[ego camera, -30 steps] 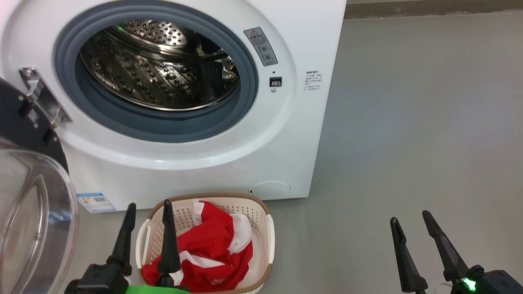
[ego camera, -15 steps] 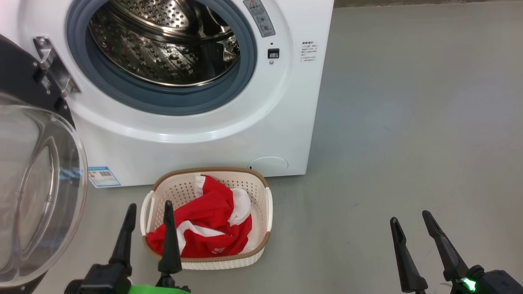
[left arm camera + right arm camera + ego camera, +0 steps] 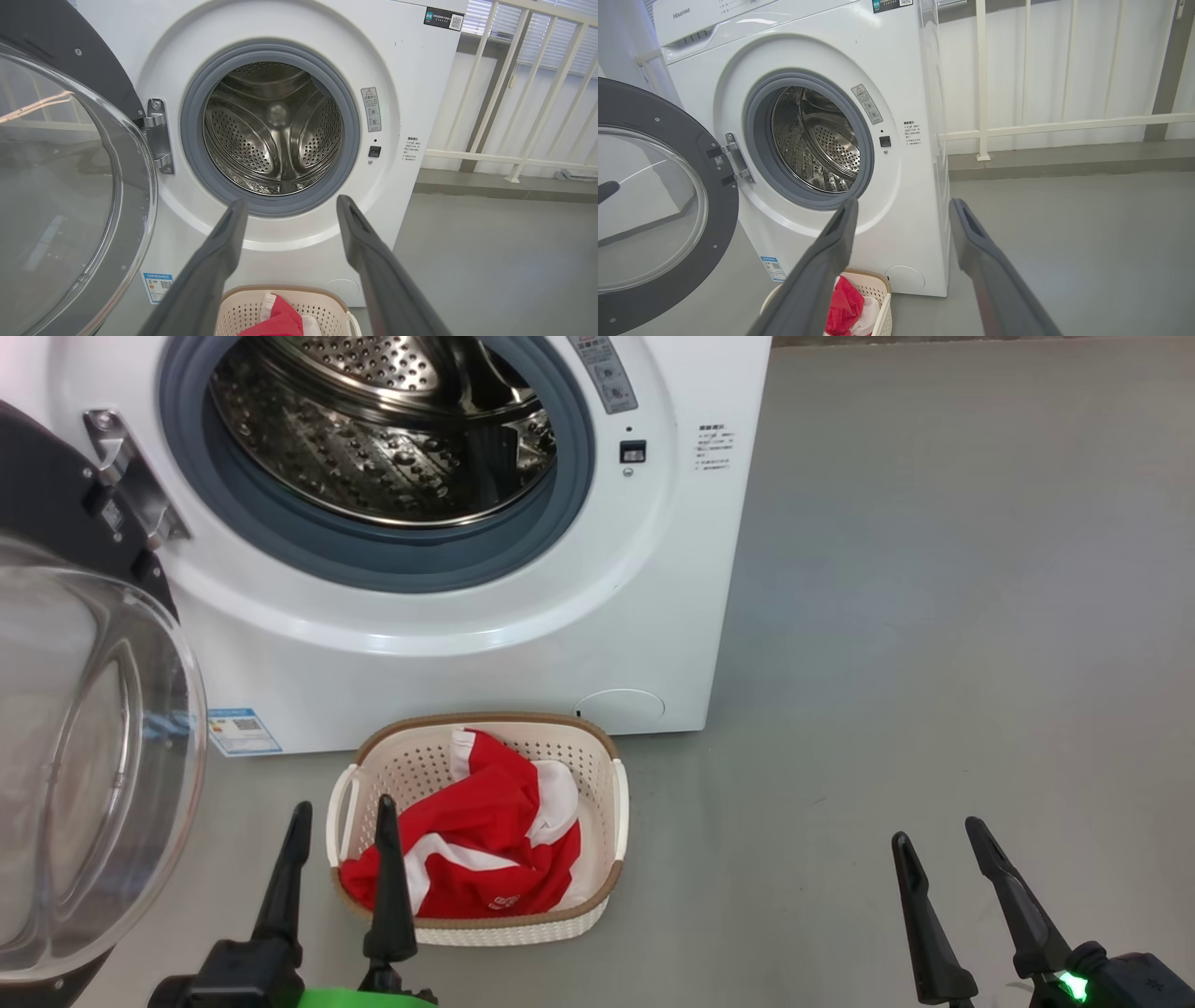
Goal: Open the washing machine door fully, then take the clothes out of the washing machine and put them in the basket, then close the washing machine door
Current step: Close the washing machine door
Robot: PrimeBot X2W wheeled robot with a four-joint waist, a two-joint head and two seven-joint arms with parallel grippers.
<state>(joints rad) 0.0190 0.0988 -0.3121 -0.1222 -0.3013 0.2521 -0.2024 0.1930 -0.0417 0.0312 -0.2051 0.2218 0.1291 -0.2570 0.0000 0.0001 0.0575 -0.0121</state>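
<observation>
The left fingers (image 3: pixel 390 882) and right fingers (image 3: pixel 920 915) both stand wide, holding nothing. The clothes (image 3: pixel 476 849) lie in the basket (image 3: pixel 523 933) on the floor (image 3: pixel 934 616), just before the washing machine (image 3: pixel 448 653). The door (image 3: pixel 93 765) hangs open at left — a push on its slick glass could slip, or leave it unlatched.

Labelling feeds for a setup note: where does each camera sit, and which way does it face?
Head view: on the head, looking down at the washing machine and the basket; left gripper lower left, right gripper lower right.
Left wrist view: on the left wrist, facing straight into the drum; its own fingers rise from the bottom.
Right wrist view: on the right wrist, facing the machine at a slant; own fingers likewise.
Shared: both wrist views show the washing machine door swung open at left.
</observation>
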